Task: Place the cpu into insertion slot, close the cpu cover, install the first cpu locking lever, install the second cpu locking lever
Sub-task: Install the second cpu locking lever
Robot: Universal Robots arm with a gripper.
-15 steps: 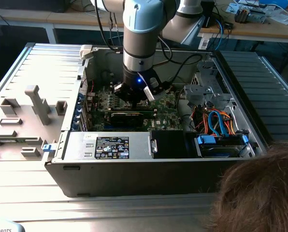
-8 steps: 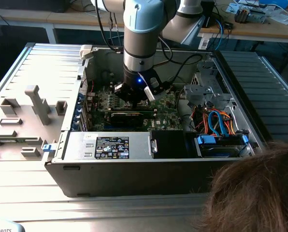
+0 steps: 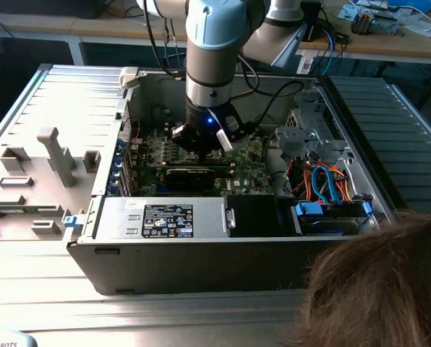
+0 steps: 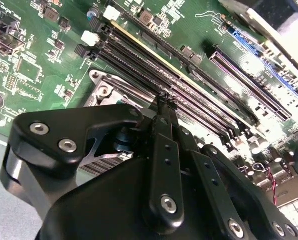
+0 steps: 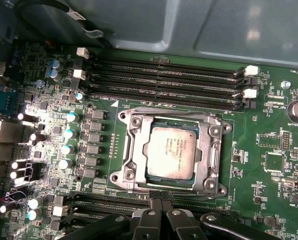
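Silver-grey square cpu [image 5: 170, 151] seated in the dark metal-rimmed insertion slot [image 5: 141, 175].
The thin grey metal cpu cover [image 5: 209, 150] frames the cpu, lying flat; the black gripper [image 5: 160, 195] hovers at the slot's edge, fingers [image 4: 164, 102] pressed together, grasping nothing.

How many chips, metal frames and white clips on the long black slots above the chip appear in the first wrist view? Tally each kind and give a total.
Chip: 1
Metal frame: 1
White clips: 4
Total: 6
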